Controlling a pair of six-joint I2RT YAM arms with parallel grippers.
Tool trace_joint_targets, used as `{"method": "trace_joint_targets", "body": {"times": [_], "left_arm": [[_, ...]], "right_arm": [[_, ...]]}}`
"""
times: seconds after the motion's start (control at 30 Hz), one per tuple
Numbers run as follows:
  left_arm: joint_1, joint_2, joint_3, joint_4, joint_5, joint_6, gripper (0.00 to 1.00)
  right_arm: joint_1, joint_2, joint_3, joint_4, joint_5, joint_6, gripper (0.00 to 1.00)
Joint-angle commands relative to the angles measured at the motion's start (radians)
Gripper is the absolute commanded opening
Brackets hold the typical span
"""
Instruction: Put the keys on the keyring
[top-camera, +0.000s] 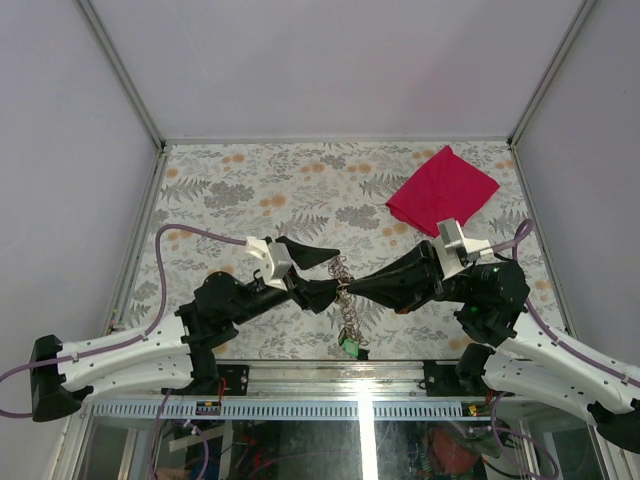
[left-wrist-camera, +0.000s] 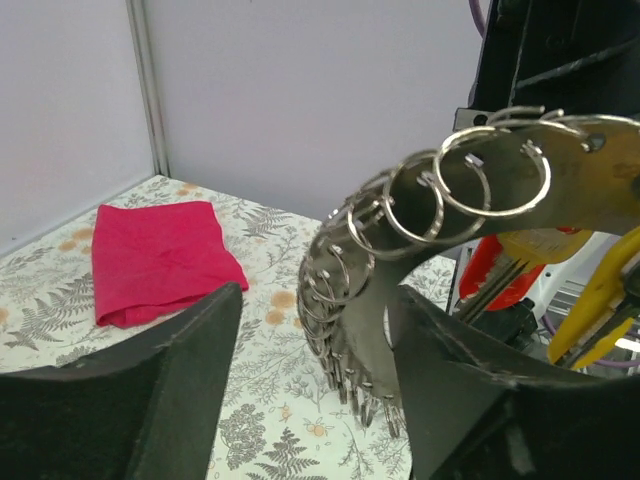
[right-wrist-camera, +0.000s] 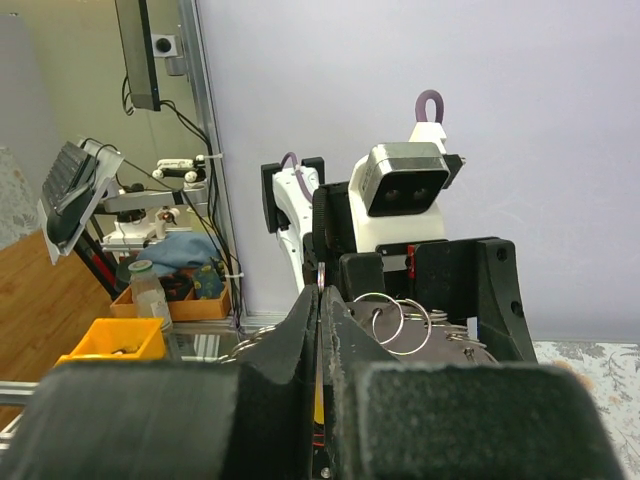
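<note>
The keyring (top-camera: 342, 268) is a curved metal plate with many small rings along its edge, hung between my two grippers above the near middle of the table. The right gripper (top-camera: 352, 289) is shut on it; in the right wrist view a thin metal edge stands pinched between its pads (right-wrist-camera: 320, 300), with more rings (right-wrist-camera: 392, 318) just behind. The left gripper (top-camera: 335, 274) is open, its fingers (left-wrist-camera: 170, 390) on either side of the hanging plate (left-wrist-camera: 330, 270). Yellow (left-wrist-camera: 540, 245) and red (left-wrist-camera: 490, 272) pieces show under the right gripper; they may be the keys' heads.
A small green tag (top-camera: 350, 347) hangs at the plate's lower end near the table's front edge. A folded red cloth (top-camera: 442, 190) lies at the far right, also in the left wrist view (left-wrist-camera: 155, 255). Walls enclose the patterned table (top-camera: 250, 190).
</note>
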Motion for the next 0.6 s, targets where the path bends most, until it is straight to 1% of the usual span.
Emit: {"method": "trace_joint_targets", "body": {"times": [0.0, 0.17, 0.27, 0.33, 0.5, 0.57], "left_arm": [[-0.003, 0.005, 0.044, 0.008, 0.022, -0.019, 0.56], [-0.004, -0.004, 0.041, 0.004, 0.039, -0.027, 0.38], [-0.003, -0.013, 0.045, -0.006, 0.05, -0.026, 0.22], [-0.004, -0.019, 0.044, -0.015, 0.045, -0.025, 0.18], [-0.004, -0.036, 0.057, -0.07, 0.024, -0.014, 0.02], [-0.003, -0.043, 0.064, -0.102, 0.014, -0.009, 0.0]], "right_arm": [[0.0, -0.001, 0.051, 0.123, 0.003, 0.023, 0.0], [0.0, 0.002, 0.05, 0.129, 0.003, 0.027, 0.0], [0.0, 0.0, 0.045, 0.127, 0.009, 0.026, 0.0], [0.001, -0.003, 0.043, 0.125, 0.011, 0.023, 0.0], [0.0, -0.013, 0.035, 0.098, 0.026, 0.002, 0.0], [0.001, -0.019, 0.033, 0.08, 0.041, -0.01, 0.0]]}}
